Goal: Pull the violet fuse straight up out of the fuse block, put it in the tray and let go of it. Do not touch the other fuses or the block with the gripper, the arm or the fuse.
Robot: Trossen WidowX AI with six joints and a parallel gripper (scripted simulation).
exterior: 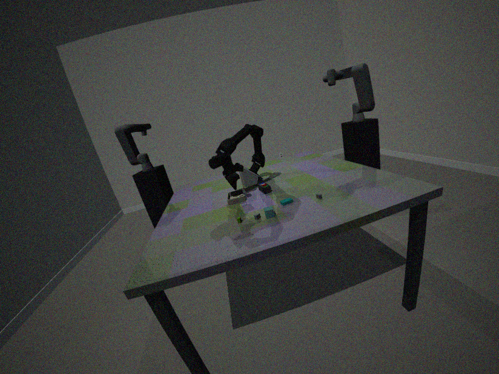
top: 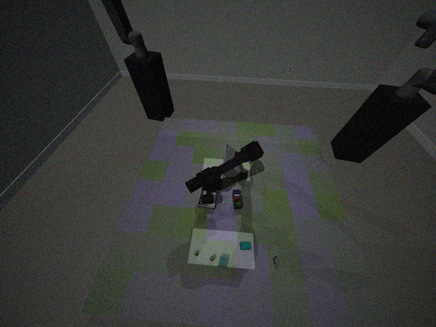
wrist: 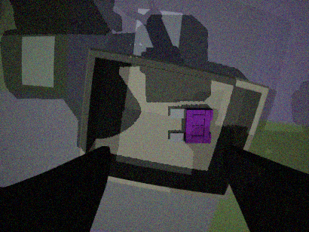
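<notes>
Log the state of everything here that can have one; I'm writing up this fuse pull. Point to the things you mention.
Gripper (wrist: 166,154): open, above the tray, holding nothing.
Violet fuse (wrist: 198,126): out of the block, lying on its side in the tray.
Tray (top: 207,207) (exterior: 237,199) (wrist: 152,141): open-topped, holding the violet fuse.
Fuse block (top: 241,203) (exterior: 266,189): other coloured fuses seated in it.

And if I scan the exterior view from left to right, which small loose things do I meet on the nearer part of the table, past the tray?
A lime-green block → a small grey block → a teal block → a flat teal piece → a small dark piece.
</notes>
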